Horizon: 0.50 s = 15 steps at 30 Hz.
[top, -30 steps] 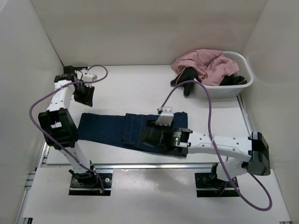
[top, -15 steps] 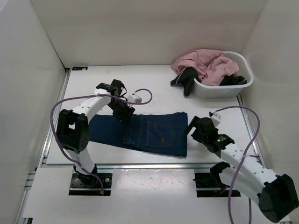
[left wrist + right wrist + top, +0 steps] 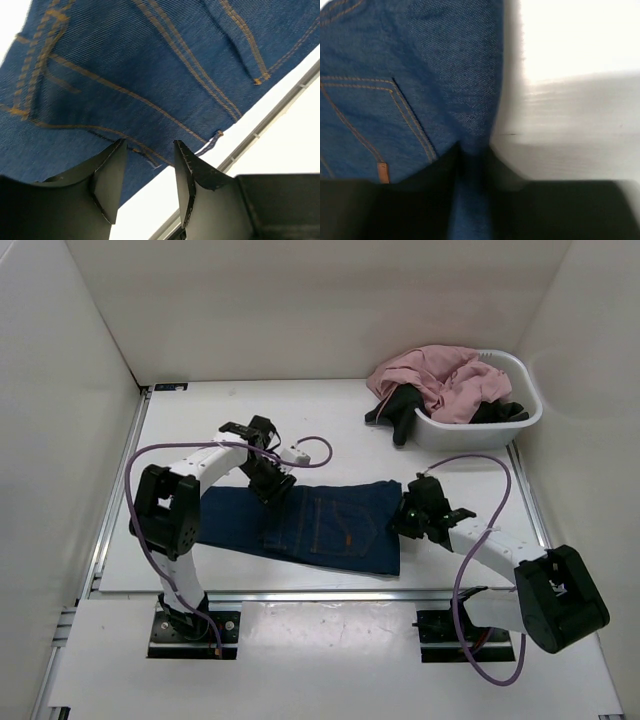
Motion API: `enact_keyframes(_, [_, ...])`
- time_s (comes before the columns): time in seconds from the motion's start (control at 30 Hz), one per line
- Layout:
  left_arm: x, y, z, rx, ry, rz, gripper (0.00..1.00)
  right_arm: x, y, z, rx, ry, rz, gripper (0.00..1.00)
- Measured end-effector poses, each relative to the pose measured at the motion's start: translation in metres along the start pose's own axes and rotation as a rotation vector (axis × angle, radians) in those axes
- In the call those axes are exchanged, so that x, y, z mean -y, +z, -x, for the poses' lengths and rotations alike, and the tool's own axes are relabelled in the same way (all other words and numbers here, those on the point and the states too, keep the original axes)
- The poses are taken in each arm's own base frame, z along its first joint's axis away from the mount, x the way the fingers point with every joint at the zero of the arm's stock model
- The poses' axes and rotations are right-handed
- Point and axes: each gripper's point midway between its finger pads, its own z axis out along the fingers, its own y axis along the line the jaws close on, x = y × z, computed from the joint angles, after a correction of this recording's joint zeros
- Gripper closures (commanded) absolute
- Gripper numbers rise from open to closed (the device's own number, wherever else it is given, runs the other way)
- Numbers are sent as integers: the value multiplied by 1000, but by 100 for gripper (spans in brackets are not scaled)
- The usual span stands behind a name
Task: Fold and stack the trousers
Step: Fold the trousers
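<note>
The trousers (image 3: 330, 525) lie flat on the white table, dark blue denim with orange stitching, folded end to the right, waist end folded back near the middle and legs running left. My left gripper (image 3: 270, 483) hangs over their far edge near the middle. In the left wrist view its jaws stand apart (image 3: 148, 150), the denim's (image 3: 125, 65) edge runs past the fingertips, and bare table shows in the gap. My right gripper (image 3: 405, 518) is at the folded end on the right. In the blurred right wrist view it (image 3: 472, 155) has a strip of denim (image 3: 395, 75) pinched between its near-closed jaws.
A white basket (image 3: 530, 410) stands at the back right with a pink garment (image 3: 440, 375) heaped in it and a black garment (image 3: 395, 410) hanging over its left side. A metal rail (image 3: 110, 540) borders the table on the left; white walls enclose it.
My left arm swung from the far left corner to the trousers' far edge. My right arm moved away from above the trousers, pulled back, then came to their right edge and closed on it.
</note>
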Motion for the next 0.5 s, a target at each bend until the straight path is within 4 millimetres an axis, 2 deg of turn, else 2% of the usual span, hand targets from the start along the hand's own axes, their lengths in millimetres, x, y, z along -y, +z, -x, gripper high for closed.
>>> enact_keyframes(0.03, [-2,-1,0,2,-6,6,45,0,0,-1,-3,9,-1,86])
enact_keyframes(0.07, [-5,-3,-1,8,-16,13,44,2,0,-1,-4,21,-2,100])
enact_keyframes(0.17, [-23,-18,-6,38,-70,55,43,6,-1,1,-15,61,-7,100])
enact_keyframes(0.27, [-49,-39,-15,78,-137,124,43,21,-8,10,0,118,-39,100])
enact_keyframes(0.37, [-71,-56,-28,94,-194,193,43,42,-32,36,62,197,-92,100])
enact_keyframes(0.5, [-75,-52,-40,72,-210,216,43,56,-88,91,194,193,-197,100])
